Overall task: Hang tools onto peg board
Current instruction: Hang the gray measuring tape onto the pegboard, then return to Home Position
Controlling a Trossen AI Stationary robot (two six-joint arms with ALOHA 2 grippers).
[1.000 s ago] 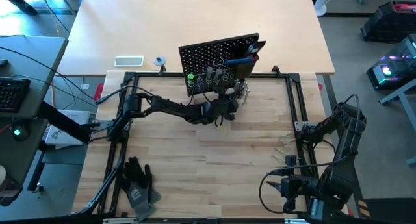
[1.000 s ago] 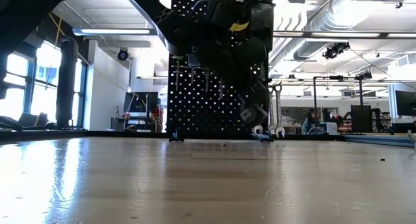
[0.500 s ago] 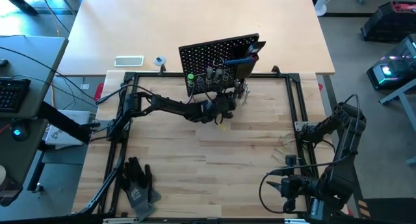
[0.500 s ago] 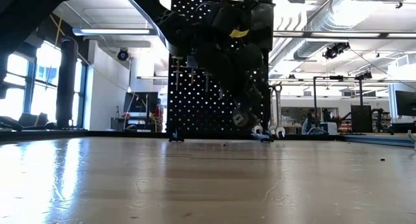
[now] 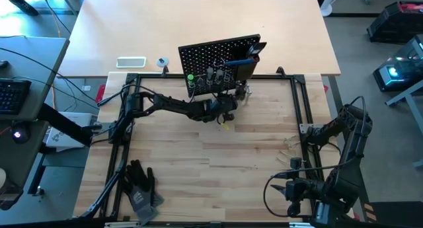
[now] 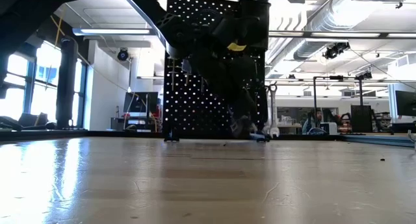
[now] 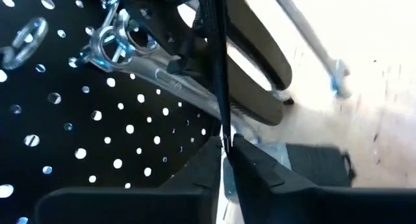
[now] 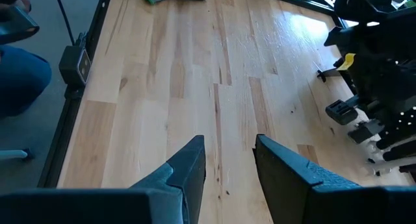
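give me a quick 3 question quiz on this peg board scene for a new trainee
1. True or false: the left gripper is at the front of the peg board.
2. Where do the black work gloves lie? A) on the near left part of the table B) in the board's box bin C) under the right gripper
3. Fill in: the right gripper waits over bare wood with its jaws ____.

Key: 1 true; 2 A; 3 open
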